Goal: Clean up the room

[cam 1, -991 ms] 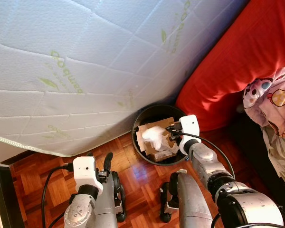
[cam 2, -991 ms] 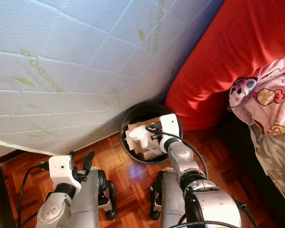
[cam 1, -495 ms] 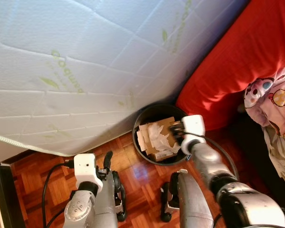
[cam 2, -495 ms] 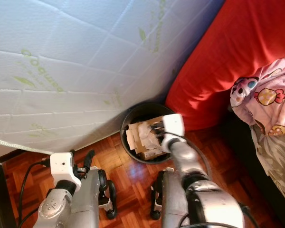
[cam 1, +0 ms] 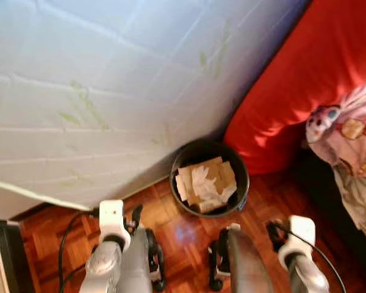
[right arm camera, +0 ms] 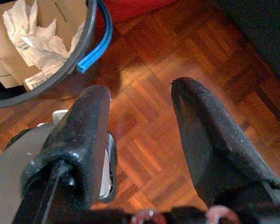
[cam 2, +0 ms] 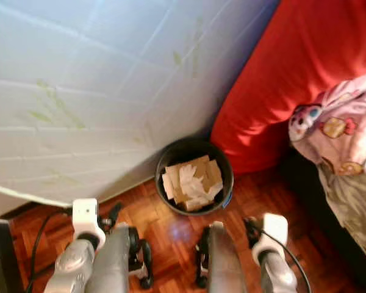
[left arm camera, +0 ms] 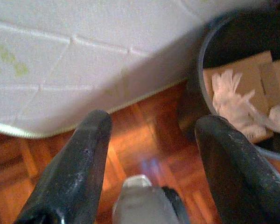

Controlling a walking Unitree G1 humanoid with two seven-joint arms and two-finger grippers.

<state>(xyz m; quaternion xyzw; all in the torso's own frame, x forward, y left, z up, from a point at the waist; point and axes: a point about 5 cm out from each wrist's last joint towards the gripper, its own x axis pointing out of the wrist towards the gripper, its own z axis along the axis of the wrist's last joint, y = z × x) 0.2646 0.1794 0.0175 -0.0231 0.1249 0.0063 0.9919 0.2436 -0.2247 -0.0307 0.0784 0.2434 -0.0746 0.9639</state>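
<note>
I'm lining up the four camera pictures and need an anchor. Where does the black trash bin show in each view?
Left eye view: trash bin at centre, below the mattress.
Right eye view: bin at centre.
Left wrist view: upper right corner.
Right wrist view: upper left corner.
Shared landmark: the white crumpled paper on cardboard inside it.

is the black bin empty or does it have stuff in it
Not empty. The black bin stands upright on the wood floor, holding flattened cardboard with crumpled white paper on top.
</note>
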